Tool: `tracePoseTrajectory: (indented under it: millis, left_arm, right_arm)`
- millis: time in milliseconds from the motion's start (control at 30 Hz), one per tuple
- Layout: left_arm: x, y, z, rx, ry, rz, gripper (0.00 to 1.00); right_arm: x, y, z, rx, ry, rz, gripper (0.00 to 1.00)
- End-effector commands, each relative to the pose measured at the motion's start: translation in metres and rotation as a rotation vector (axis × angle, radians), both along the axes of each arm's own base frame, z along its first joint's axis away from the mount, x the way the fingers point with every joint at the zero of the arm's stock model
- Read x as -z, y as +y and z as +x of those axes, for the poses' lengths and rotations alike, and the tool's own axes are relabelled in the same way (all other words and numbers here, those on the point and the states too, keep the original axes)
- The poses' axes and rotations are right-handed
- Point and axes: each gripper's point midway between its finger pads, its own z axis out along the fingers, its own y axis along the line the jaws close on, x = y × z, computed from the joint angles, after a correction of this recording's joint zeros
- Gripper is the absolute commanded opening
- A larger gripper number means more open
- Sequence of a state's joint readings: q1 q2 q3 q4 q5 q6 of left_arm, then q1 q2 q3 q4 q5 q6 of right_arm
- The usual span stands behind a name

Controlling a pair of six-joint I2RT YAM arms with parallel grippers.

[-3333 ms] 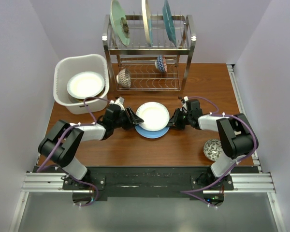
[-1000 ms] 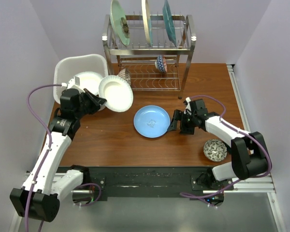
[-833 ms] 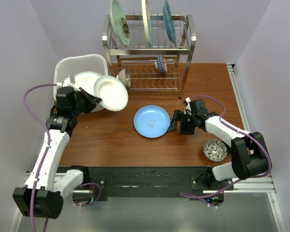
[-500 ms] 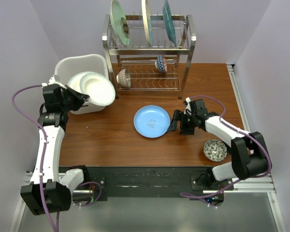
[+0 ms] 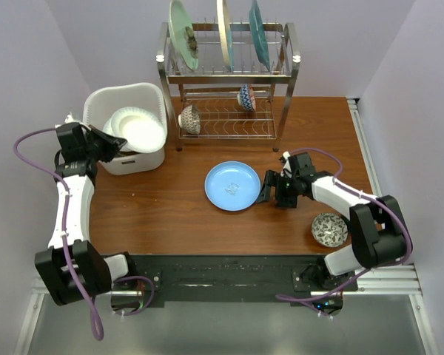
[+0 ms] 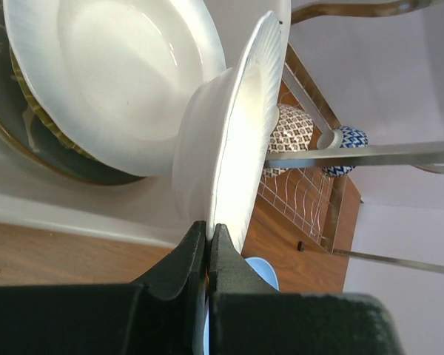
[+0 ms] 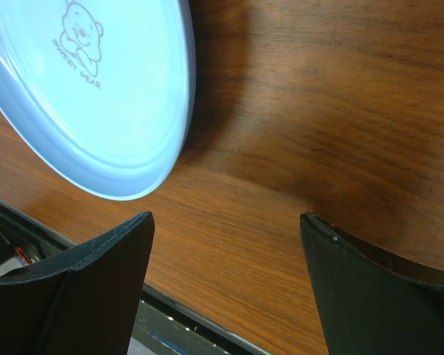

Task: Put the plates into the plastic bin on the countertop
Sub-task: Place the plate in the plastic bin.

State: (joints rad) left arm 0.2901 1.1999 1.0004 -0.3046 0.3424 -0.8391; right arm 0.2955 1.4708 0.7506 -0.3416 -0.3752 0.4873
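While left tool (image 6: 208, 226) pinches white plate (image 6: 240, 133) rim above bin (image 5: 137, 161), right tool (image 7: 227, 216) gapes beside blue plate (image 7: 81, 89)

Left gripper (image 5: 111, 140) pinches the white plate (image 5: 140, 127) by its rim, over the bin (image 5: 126, 92) at ten o'clock on the countertop (image 5: 170, 214). Blue plate (image 5: 232, 186) lies flat mid-table, and right gripper (image 5: 267, 187) sits at its three o'clock, jaws spread. Rack (image 5: 229, 74) at twelve, bowl (image 5: 328, 229) at four.
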Motion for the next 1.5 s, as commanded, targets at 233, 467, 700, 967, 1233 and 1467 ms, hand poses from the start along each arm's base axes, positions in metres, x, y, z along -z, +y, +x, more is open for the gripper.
tracePoseTrajectory:
  millis: [233, 467, 700, 967, 1233, 1467]
  left_arm:
    - [-0.064, 0.029, 0.046, -0.006, -0.293, -0.066, 0.0]
    - [-0.047, 0.03, 0.062, 0.02, -0.336, -0.176, 0.0]
    - [-0.02, 0.034, 0.069, 0.011, -0.287, -0.188, 0.0]
    - [0.01, 0.036, 0.074, 0.007, -0.23, -0.198, 0.0]
    - [0.035, 0.042, 0.079, -0.017, -0.165, -0.2, 0.0]
    - [0.042, 0.043, 0.081, -0.001, -0.143, -0.178, 0.31]
  right_arm:
    - [0.003, 0.001, 0.008, -0.015, -0.022, -0.009, 0.83]
    - [0.006, 0.002, 0.009, -0.013, -0.015, -0.005, 0.83]
    - [0.007, 0.003, 0.01, -0.015, -0.013, -0.004, 0.83]
    - [0.006, 0.004, 0.009, -0.019, -0.009, -0.001, 0.83]
    - [0.004, 0.003, 0.009, -0.018, -0.013, -0.003, 0.83]
    - [0.005, 0.001, 0.004, -0.021, -0.008, -0.007, 0.83]
